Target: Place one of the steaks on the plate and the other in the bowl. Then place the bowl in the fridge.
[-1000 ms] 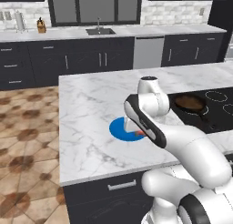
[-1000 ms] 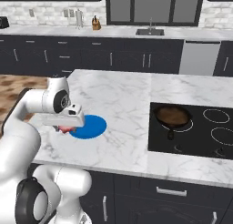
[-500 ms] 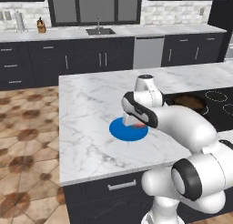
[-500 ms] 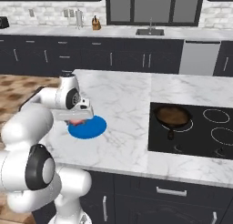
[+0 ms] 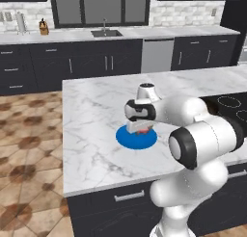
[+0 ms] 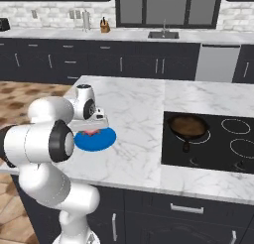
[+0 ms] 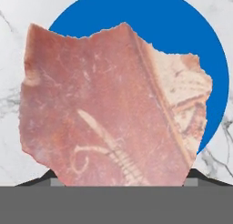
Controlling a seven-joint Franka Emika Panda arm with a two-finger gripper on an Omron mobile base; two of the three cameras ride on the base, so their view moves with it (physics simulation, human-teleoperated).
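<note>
Claw (image 5: 141, 131) spread wide around steak (image 7: 109, 104), low over plate (image 5: 136, 137) (contact unclear). Could shed meat onto surface (image 5: 91, 111) if released off-centre.

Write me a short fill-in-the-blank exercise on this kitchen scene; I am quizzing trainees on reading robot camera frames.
1. The pinkish-red flat steak at the two-finger gripper is above the flat round plate, whose colour is ____.
2. The plate rests on a white ____ island counter.
3. The black skillet sits on the dark ____, to the right of the plate in the right base view.

Missing words: blue; marble; cooktop
</note>
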